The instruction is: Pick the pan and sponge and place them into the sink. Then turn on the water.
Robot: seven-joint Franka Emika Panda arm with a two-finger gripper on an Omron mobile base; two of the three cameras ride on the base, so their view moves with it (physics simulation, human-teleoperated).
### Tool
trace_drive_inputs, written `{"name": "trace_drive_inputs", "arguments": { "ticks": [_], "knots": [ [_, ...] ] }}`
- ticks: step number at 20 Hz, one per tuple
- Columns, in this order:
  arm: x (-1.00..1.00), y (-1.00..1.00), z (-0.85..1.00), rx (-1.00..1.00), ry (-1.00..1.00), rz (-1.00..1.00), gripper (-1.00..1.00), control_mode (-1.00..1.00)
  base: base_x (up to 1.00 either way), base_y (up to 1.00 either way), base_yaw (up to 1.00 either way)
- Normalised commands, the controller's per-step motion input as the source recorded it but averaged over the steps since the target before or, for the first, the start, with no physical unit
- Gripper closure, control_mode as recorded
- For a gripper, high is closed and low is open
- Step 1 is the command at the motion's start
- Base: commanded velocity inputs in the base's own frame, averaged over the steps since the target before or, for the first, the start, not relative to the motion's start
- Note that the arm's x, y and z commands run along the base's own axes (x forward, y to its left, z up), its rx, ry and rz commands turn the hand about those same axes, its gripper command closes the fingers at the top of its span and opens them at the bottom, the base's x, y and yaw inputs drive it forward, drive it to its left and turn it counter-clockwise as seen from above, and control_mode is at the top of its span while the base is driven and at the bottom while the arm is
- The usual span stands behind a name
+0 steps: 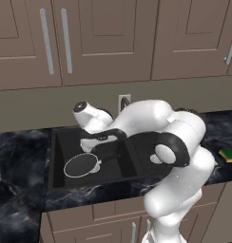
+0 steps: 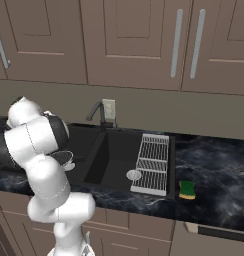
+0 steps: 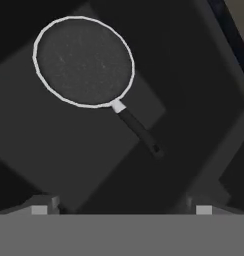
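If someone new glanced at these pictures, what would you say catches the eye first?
Probably the white arm bent over the black sink, and the pan lying in the sink's left basin, apart from the open gripper above it. Next, the yellow-green sponge on the dark counter right of the sink, beside the wire rack.

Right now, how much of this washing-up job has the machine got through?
About a third. Done: the pan lies in the sink, in one black basin. In hand: nothing; the gripper hangs open above the pan. Left: the sponge sits on the counter beside the wire rack, and no water runs from the faucet.
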Motion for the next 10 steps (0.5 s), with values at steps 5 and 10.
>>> {"name": "trace_drive_inputs", "arguments": {
  "ticks": [5, 10],
  "knots": [
    [-1.00, -0.16, 0.68, 0.09, -0.17, 0.00, -1.00, -1.00, 0.00, 0.00, 0.00],
    [-0.93, -0.23, 0.85, 0.10, -0.15, 0.00, -1.00, -1.00, 0.00, 0.00, 0.00]
  ]
}}
